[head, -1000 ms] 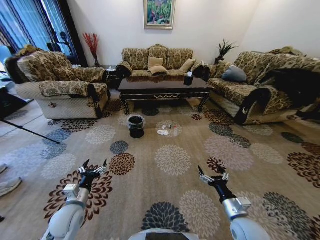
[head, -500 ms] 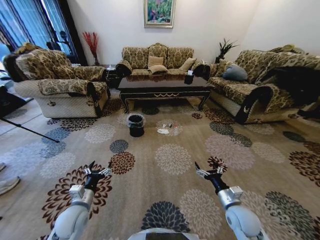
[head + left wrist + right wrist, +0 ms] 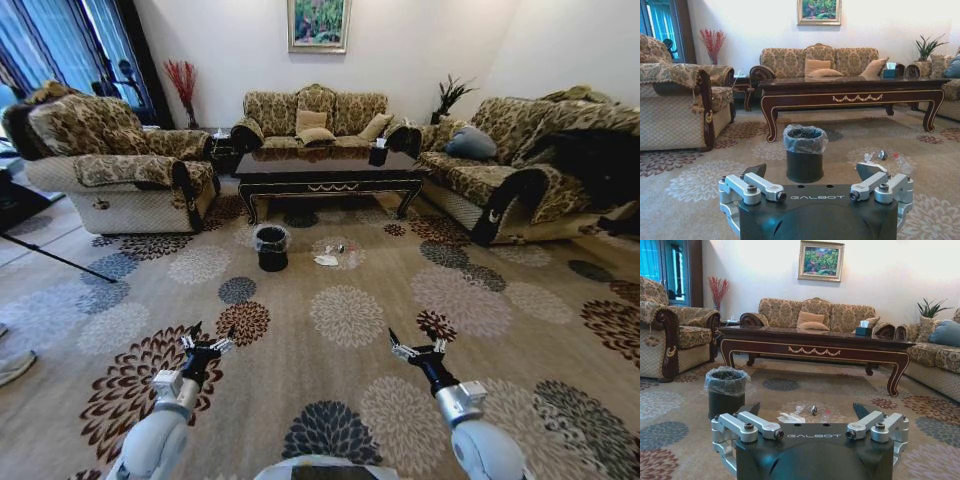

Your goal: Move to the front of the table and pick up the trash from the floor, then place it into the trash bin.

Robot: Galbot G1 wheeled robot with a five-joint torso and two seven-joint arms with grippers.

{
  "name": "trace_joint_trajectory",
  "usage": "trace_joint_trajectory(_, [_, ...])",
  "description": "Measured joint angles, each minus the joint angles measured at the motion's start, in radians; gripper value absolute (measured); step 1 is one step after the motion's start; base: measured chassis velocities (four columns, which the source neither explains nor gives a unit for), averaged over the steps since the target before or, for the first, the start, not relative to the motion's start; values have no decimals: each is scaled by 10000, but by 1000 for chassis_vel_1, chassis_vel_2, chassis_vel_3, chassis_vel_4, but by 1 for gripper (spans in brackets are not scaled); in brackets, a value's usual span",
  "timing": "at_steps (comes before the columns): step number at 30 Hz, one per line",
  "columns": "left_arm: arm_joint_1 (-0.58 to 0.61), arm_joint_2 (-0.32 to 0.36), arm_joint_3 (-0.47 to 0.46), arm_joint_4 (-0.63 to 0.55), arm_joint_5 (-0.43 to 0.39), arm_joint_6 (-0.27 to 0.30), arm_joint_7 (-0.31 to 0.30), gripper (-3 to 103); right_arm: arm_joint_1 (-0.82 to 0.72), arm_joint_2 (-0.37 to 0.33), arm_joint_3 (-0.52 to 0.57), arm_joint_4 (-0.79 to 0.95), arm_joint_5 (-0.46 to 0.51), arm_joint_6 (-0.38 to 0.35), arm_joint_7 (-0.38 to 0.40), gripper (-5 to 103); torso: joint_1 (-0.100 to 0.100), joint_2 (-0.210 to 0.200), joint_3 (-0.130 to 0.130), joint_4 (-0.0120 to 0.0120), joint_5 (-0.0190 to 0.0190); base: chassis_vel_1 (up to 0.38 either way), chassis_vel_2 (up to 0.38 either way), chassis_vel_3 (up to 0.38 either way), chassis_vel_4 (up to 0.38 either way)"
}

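Observation:
The dark glossy table (image 3: 325,172) stands in the middle of the room ahead of me, with its gold-trimmed apron (image 3: 856,97) facing me. On the carpet in front of it stands the black trash bin (image 3: 271,248) with a clear bag over its rim. To the bin's right lies the trash (image 3: 327,261): a white paper scrap and small bits. My left gripper (image 3: 207,340) and right gripper (image 3: 418,348) hang open and empty low over the carpet, well short of the bin and the trash. The wrist views show the bin (image 3: 804,152) (image 3: 726,390) and the trash (image 3: 885,156) (image 3: 790,417).
A patterned armchair (image 3: 120,170) stands on the left, a sofa (image 3: 315,118) behind the table and another sofa (image 3: 520,170) on the right. A dark teal tissue box (image 3: 377,156) sits on the table. A thin dark tripod leg (image 3: 55,260) crosses the floor at left. Flowered carpet lies open between me and the bin.
The whole view has shifted slightly, so the camera has moved; table, bin and trash sit a little higher in the picture. Both grippers stay open, the left one now farther inward in the picture.

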Motion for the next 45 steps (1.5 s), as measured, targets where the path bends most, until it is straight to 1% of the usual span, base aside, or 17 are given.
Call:
trace_joint_trajectory(9, [155,-58,-219,-40,-8,-38,-5,100,-101,151,-153,-35,-236,140,-89,100,-113,-313,-200,-1,1,0,0,0,0])
trace_joint_trajectory(12, [147,-137,-216,11,-4,-60,-5,100,-80,169,-138,-28,-245,145,-98,100,-169,-481,-308,0,1,0,0,0,0])
trace_joint_trajectory(14, [145,-150,-212,11,-2,-63,-4,100,-93,167,-120,-11,-247,149,-99,100,-176,-503,-324,-1,1,0,0,0,0])
trace_joint_trajectory(17, [156,-174,-197,-37,-2,-70,-3,100,-234,180,-12,80,-249,222,-139,100,-237,-678,-439,-2,1,0,0,0,0])
trace_joint_trajectory(25, [128,-168,-201,-65,-24,-103,-58,100,-308,165,33,80,-243,286,-158,100,-325,-942,-616,-2,1,0,0,0,0])
trace_joint_trajectory(35, [232,-91,-288,-250,-38,-46,-200,100,-78,117,96,-173,166,394,-155,100,-455,-1338,-881,0,2,0,0,0,0])
trace_joint_trajectory(38, [69,-112,-296,-204,-91,-49,-389,100,-118,136,47,-219,157,444,-156,100,-512,-1503,-989,-2,2,0,0,0,0])
trace_joint_trajectory(42, [-64,-131,-336,-177,-174,-41,-481,100,-174,155,28,-135,149,473,-160,100,-543,-1643,-1093,-3,0,0,0,0,0])
trace_joint_trajectory(45, [-42,-97,-401,-265,-251,-23,-481,100,-217,180,55,1,230,474,-160,100,-576,-1735,-1155,0,1,0,0,0,0])
